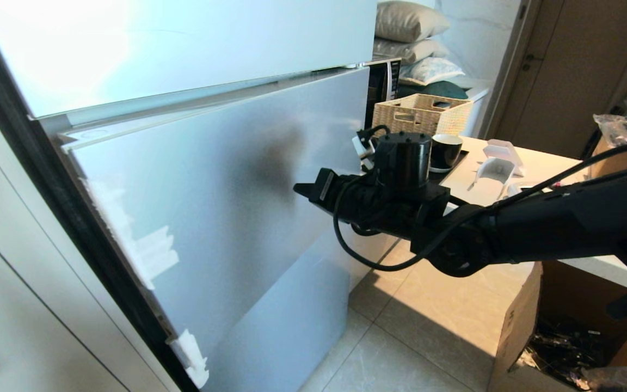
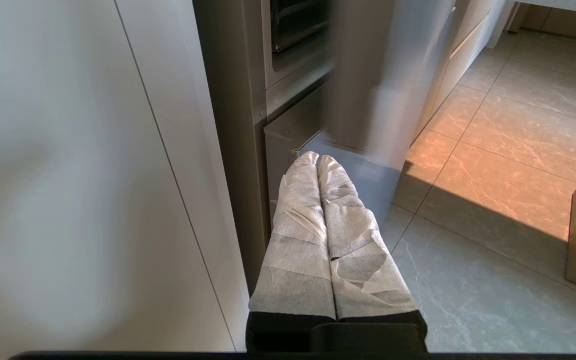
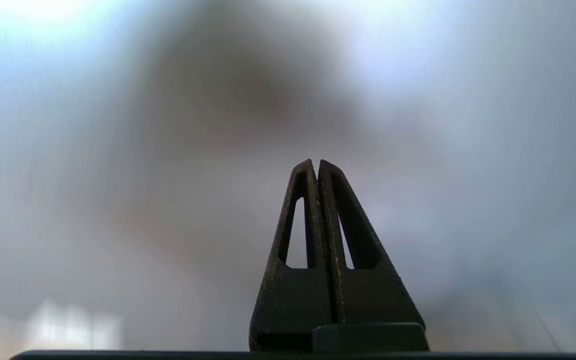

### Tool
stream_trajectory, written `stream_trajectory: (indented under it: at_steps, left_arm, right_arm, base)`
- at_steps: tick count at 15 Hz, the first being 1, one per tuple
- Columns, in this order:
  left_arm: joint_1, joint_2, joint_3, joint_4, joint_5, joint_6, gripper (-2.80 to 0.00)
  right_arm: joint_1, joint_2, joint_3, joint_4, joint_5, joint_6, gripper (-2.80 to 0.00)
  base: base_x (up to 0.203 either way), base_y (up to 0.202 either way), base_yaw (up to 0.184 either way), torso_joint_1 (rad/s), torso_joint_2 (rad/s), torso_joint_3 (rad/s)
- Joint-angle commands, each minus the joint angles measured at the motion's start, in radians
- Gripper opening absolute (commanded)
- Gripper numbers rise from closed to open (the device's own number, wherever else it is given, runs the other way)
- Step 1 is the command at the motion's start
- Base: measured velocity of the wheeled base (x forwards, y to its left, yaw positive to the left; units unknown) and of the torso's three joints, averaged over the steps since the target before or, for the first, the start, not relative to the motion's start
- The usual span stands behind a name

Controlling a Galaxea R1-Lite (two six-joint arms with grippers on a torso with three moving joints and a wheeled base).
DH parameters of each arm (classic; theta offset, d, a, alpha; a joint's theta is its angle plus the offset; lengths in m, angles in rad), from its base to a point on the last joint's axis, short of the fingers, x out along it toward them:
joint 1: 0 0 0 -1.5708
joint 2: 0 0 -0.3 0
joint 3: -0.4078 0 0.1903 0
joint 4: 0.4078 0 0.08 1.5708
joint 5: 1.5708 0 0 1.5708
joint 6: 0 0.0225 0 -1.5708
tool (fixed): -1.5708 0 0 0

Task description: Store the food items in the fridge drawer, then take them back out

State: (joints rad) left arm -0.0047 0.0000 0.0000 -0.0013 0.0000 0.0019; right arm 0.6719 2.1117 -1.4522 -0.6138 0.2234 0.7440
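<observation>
- Right gripper [image 1: 301,190]: black, on the arm reaching in from the right side of the head view, pointed at the matte silver-blue fridge door panel [image 1: 226,218]. Tips are close to the panel; contact can't be confirmed. A dark smudge of shadow or reflection sits on the panel just above the tips.
- Right wrist view confirms it: the two black slotted fingers [image 3: 300,220] are pressed together, nothing between them, with only blurred silver-blue surface ahead.
- Left gripper [image 2: 319,159]: fingers wrapped in whitish tape or cloth, pressed flat against each other, holding nothing. It points almost level out over the grey-green tiled floor [image 2: 473,280], beside a white cabinet panel [image 2: 83,175]. Not in the head view.
- Task things: the red fruit and the clear plastic fridge drawer appear in no view. The fridge front and part of its inside show; the middle panel stands ajar, with a lower panel [image 1: 286,321] below the one the gripper faces.
- White patches [image 1: 150,253] mark the left part of the middle panel, with another near its bottom corner.
- Behind the right arm: a pale counter [image 1: 536,169] carrying a woven wicker basket [image 1: 422,111], a dark mug with a white interior [image 1: 446,152] and white plastic pieces [image 1: 496,163].
- An open brown cardboard box [image 1: 520,326] stands on the floor below the arm, with dark clutter inside.
- Stacked pillows [image 1: 411,38] sit further back, near a brown door [image 1: 575,71].
</observation>
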Motion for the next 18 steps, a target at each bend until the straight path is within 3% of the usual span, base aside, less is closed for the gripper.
stream_trajectory:
  at_steps: [1, 4, 10, 12, 15, 18]
  left_arm:
    - [0.0, 0.0, 0.0, 0.0, 0.0, 0.0, -2.8]
    - [0.0, 0.0, 0.0, 0.0, 0.0, 0.001, -2.8]
    - [0.0, 0.0, 0.0, 0.0, 0.001, 0.0, -2.8]
    - [0.0, 0.0, 0.0, 0.0, 0.0, 0.0, -2.8]
    - [0.0, 0.0, 0.0, 0.0, 0.0, 0.0, -2.8]
    - [0.0, 0.0, 0.0, 0.0, 0.0, 0.001, -2.8]
  right_arm:
    - [0.007, -0.047, 0.073, -0.008, 0.0, 0.001, -2.8]
    - [0.008, -0.276, 0.355, -0.071, -0.003, -0.042, -2.8]
    - [0.001, -0.876, 0.911, -0.131, -0.064, -0.226, -2.8]
    - [-0.108, -1.105, 1.092, -0.086, -0.076, -0.334, -2.8]
    - [-0.399, -1.475, 1.258, 0.146, -0.063, -0.583, -2.8]
    - [-0.518, -1.784, 1.377, 0.362, -0.089, -0.753, -2.8]
  base:
    - [0.0, 0.0, 0.0, 0.0, 0.0, 0.0]
    - [0.0, 0.0, 0.0, 0.0, 0.0, 0.0]
    - [0.0, 0.0, 0.0, 0.0, 0.0, 0.0]
    - [0.0, 0.0, 0.0, 0.0, 0.0, 0.0]
    - [0.0, 0.0, 0.0, 0.0, 0.0, 0.0]
    - [0.0, 0.0, 0.0, 0.0, 0.0, 0.0]
